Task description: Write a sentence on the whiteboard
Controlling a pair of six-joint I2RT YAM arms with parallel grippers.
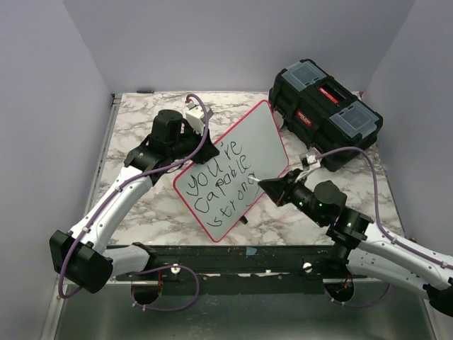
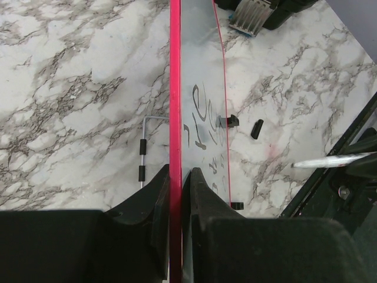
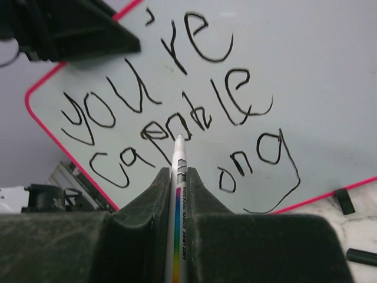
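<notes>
A white-and-grey marbled table (image 1: pixel 134 127) is being enclosed on three sides by pale lilac walls (image 1: pixel 233 42). Over the middle of that surface the whiteboard (image 1: pixel 255 142) is being held up at a tilt. One corner is being raised towards the far edge and the opposite corner lowered towards the near edge; whether that low corner is resting on the surface cannot be told. The sentence (image 1: pixel 221 183) is being shown on the board's lower half in black marker, in three lines reading "you're capable strong". The board's red rim is being pinched on its left side by the left gripper (image 2: pixel 178 172), its jaws drawn narrow with the rim between them. A white marker (image 3: pixel 179 150) is being clamped between the closed-down fingers of the right gripper (image 3: pixel 177 174) and pointed at the written side near the middle line; contact of its tip cannot be judged. A small black clip (image 2: pixel 257 128) and a bent metal rod (image 2: pixel 143 154) are being carried by the surface, one on each side of the board. A black toolbox (image 1: pixel 325 110) is being carried at the far right corner.
</notes>
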